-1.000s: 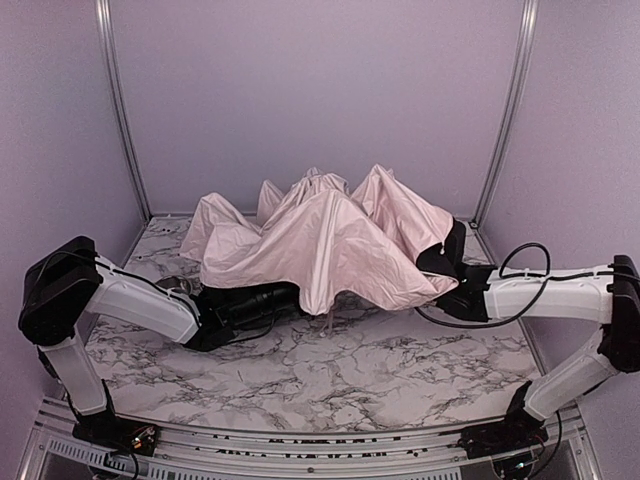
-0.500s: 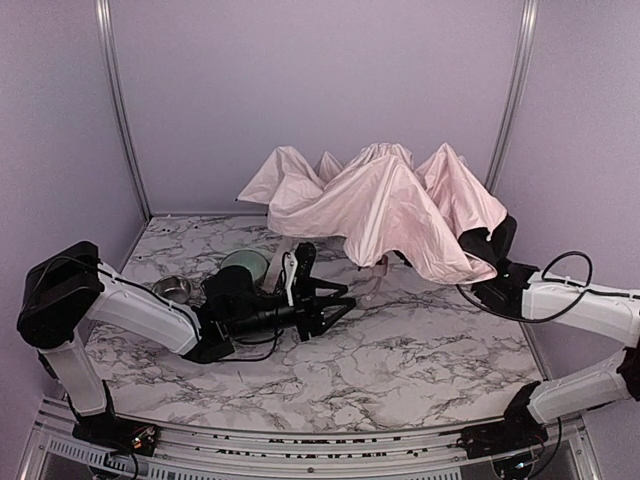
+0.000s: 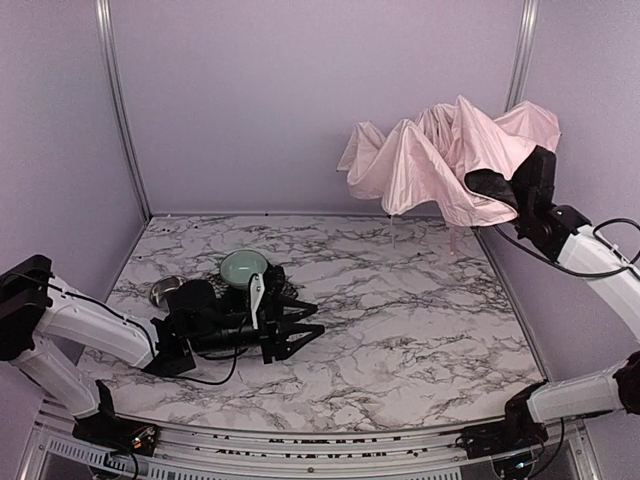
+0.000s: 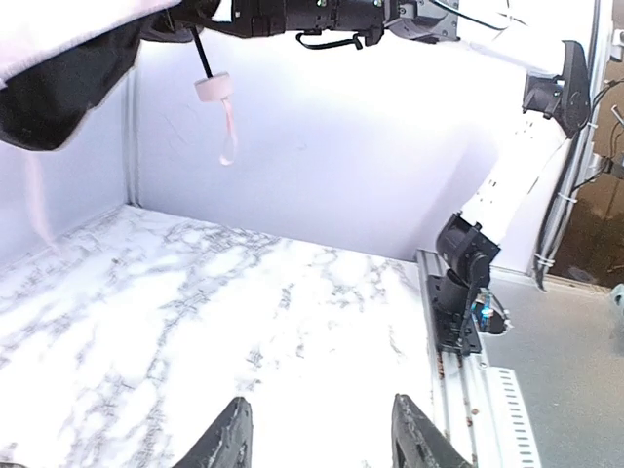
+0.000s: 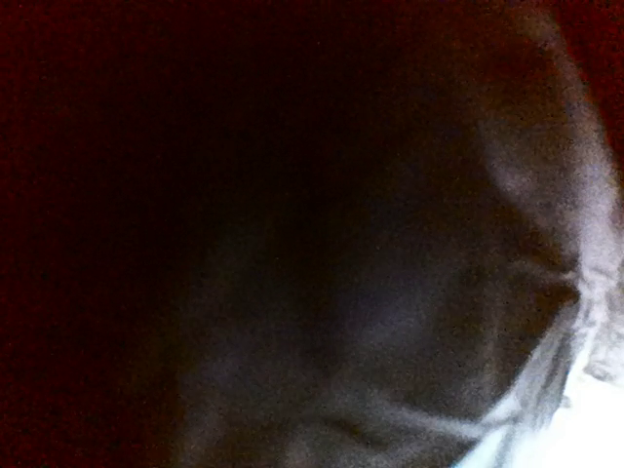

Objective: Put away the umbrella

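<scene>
The umbrella (image 3: 440, 160) hangs half-open in the air at the back right, pale pink outside and black inside. Its fabric bunches around my right gripper (image 3: 503, 188), whose fingers are buried in it and carry it. In the right wrist view the dark lining of the umbrella (image 5: 390, 292) fills the picture. My left gripper (image 3: 300, 325) hovers above the marble table (image 3: 420, 330) at the left, open and empty, far from the umbrella. The left wrist view shows the left gripper (image 4: 322, 414) with spread fingers, and high above it the small pink handle (image 4: 214, 88) on its thin black shaft.
A pale green bowl (image 3: 243, 267) and a small metal cup (image 3: 165, 291) stand on the table behind my left arm. Purple walls close the back and both sides. The right arm's base (image 4: 466, 283) sits on the metal rail at the near edge.
My right arm has lifted the umbrella off the table, up and to the right. My left gripper opened, let the umbrella go and drew back left. The bowl came into view.
</scene>
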Robot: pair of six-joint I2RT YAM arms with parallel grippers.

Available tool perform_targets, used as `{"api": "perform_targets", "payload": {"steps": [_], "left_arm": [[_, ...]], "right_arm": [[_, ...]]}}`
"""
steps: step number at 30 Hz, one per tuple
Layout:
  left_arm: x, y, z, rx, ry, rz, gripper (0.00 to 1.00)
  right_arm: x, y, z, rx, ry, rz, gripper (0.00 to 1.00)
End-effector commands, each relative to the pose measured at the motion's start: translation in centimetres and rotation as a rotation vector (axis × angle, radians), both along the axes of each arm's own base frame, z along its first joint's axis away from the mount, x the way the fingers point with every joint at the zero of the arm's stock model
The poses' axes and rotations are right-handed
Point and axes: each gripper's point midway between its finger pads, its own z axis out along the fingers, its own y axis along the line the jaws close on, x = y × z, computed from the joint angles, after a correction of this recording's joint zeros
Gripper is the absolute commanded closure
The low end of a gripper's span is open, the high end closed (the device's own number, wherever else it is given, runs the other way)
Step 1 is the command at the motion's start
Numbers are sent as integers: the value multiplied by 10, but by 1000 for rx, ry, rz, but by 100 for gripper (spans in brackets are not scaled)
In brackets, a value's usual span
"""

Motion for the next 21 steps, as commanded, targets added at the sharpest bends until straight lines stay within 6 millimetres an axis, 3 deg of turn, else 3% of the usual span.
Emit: {"api": "perform_targets", "payload": {"steps": [1, 7, 10, 12, 17, 21], "left_arm": [[13, 18, 5, 56, -71, 120, 50], [33, 40, 11, 58, -71, 261, 47], [45, 54, 11, 62, -68, 346, 44], [51, 62, 10, 67, -62, 382, 41], [57, 68, 10, 66, -44, 412, 38], [60, 69, 8, 71, -36, 422, 38]], "right_arm": [[12, -32, 1, -238, 40, -152, 100], [8, -29, 2, -355, 96, -114, 100], [4, -26, -15, -487, 126, -128, 100], [-1, -20, -38, -648, 156, -136, 100], [-37, 29, -135, -1083, 280, 75, 100], [-63, 66, -206, -1211, 366, 297, 100]]}}
